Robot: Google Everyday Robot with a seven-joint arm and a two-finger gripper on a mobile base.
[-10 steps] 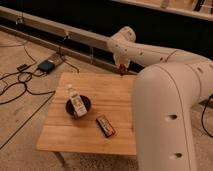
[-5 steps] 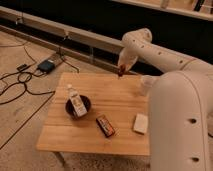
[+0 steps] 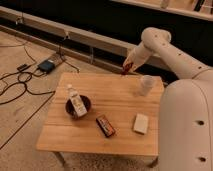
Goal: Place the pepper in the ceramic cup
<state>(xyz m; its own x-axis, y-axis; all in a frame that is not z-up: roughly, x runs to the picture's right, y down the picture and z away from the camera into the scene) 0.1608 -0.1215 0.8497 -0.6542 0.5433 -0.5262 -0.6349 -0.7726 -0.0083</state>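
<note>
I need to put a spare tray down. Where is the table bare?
Bare: back-left corner behind the bowl, and the middle strip between bowl and ceramic cup. Crowded: the front, around packet and pale block. The claw, shut on the pepper, hangs above the back edge.

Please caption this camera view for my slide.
End effector holds the pepper at the far edge of the table, near the ceramic cup.

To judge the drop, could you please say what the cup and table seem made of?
The cup: off-white, smooth, probably ceramic, though its pale sheen leaves plastic open. The table: light wood, matte, with plank seams showing. The tool, shut on the pepper, hangs over the table's far edge, left of the cup in view.
</note>
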